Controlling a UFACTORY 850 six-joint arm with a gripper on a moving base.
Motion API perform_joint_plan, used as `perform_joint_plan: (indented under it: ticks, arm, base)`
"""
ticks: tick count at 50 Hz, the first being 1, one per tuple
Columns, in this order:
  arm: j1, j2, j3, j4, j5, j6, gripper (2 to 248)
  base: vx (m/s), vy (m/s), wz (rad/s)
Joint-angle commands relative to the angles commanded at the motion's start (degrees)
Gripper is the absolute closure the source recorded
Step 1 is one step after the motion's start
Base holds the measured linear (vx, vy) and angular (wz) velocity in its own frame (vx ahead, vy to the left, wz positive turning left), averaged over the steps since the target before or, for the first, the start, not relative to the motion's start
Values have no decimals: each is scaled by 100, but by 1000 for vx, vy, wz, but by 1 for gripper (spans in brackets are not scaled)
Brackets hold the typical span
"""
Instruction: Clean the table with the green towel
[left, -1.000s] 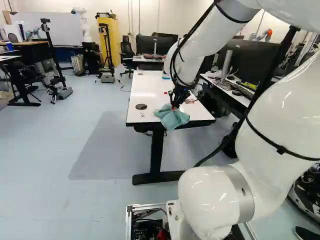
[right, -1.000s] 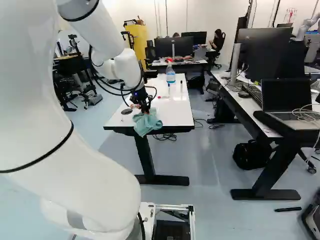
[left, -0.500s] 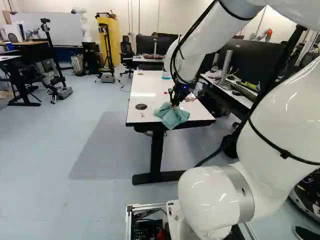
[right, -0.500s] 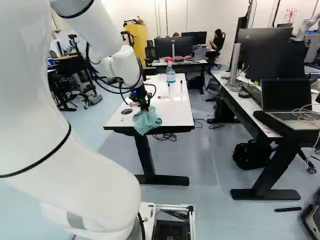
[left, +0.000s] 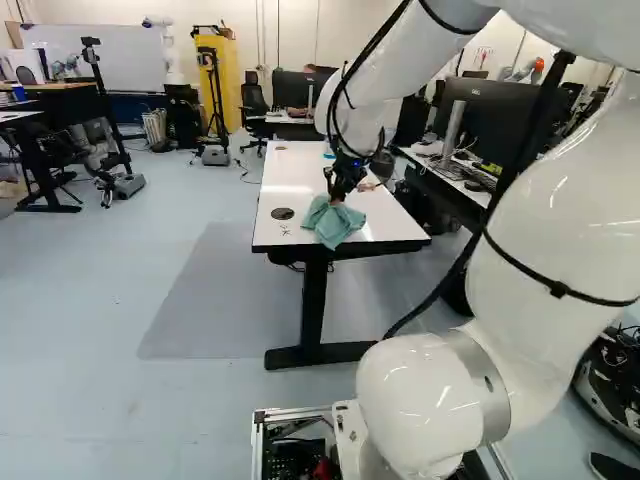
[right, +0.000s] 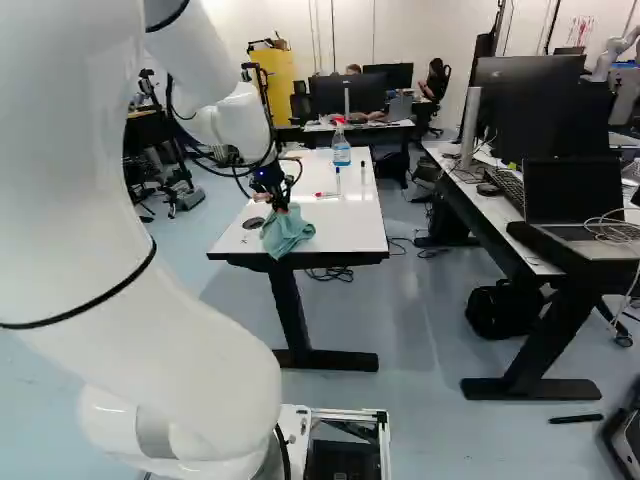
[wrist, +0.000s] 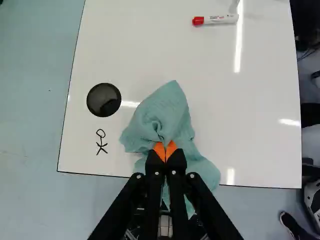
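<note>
Green towel: bunched at the near end of the table, gathered upward into the gripper, its loose end spreading toward five o'clock past the table's near edge in the wrist view; whether it touches the tabletop, I cannot tell.
Clock: centred on the fingertips, twelve straight ahead of them.
Gripper: in the wrist view the two fingers of the gripper are nearly together, orange pads pinching a fold of the towel.
Stick-figure drawing: black lines on the tabletop, at nine o'clock, near the towel.
Dark disc: round, set between ten and eleven o'clock.
Red-capped marker: lying on its side, well ahead, between twelve and one.
Spray bottle: upright on the table, red-topped, about one o'clock from the towel in the right base view.
White arm: comes in from above the table, wrist leaning over the towel.
Desk: at three o'clock from the table in the right base view, holding a large monitor and an open laptop.
Black bag: on the floor, four o'clock from the towel in that view.
</note>
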Motion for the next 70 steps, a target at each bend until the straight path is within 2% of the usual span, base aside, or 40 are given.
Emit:
perform_joint_plan:
  ticks: [70]
  arm:
    - [1454, -373, -391, 0, 0, 0, 229]
  base:
    - [0, 0, 0]
